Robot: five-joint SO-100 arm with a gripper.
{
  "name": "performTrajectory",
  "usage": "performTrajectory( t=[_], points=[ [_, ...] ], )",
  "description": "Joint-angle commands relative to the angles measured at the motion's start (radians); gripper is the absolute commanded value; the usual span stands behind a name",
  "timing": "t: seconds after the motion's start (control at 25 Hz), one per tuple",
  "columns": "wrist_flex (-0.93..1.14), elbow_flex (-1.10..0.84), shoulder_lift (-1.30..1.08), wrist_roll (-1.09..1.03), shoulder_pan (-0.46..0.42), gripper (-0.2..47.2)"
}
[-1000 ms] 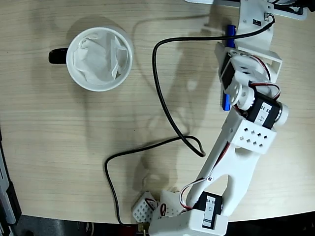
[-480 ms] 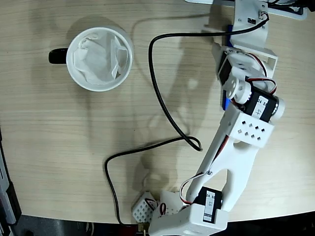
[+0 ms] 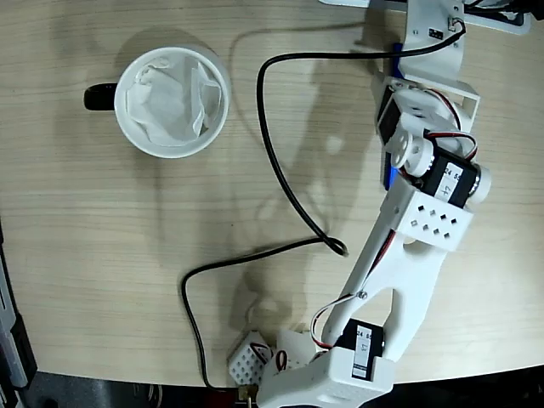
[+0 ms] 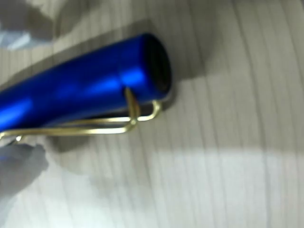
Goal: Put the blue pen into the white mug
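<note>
In the fixed view, the task stood at its opening step: the blue pen lay on the wooden table at the upper right, almost wholly hidden under the white arm, with only slivers of blue showing beside the wrist, and nothing of the pen was in the white mug. The mug sat well apart at the upper left, its black handle pointing left in the picture and crumpled white paper filling its inside. The gripper itself was covered by the arm's own body here, so whether its jaws stood wide, narrow or closed on the pen could not be told. A black cable looped across the table between mug and arm. Counted here: one mug, one pen, one arm, one cable. In the wrist view, the blue pen filled the upper left of the frame very close up, lying on the table with its wire clip turned toward the camera; blurred pale shapes at the left edge might have been the fingers, but not clearly enough to judge a grasp. Judging from both views, grasping, lifting, carrying across and dropping into the mug all remained to be done.
</note>
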Motion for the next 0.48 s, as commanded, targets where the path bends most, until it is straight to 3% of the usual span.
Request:
performTrajectory(
  t=[0.0, 0.44],
  points=[
    [0.0, -0.026, 0.018, -0.011, 0.003, 12.3],
    [-0.011, -0.021, 0.021, -0.006, -0.006, 3.6]
  ],
)
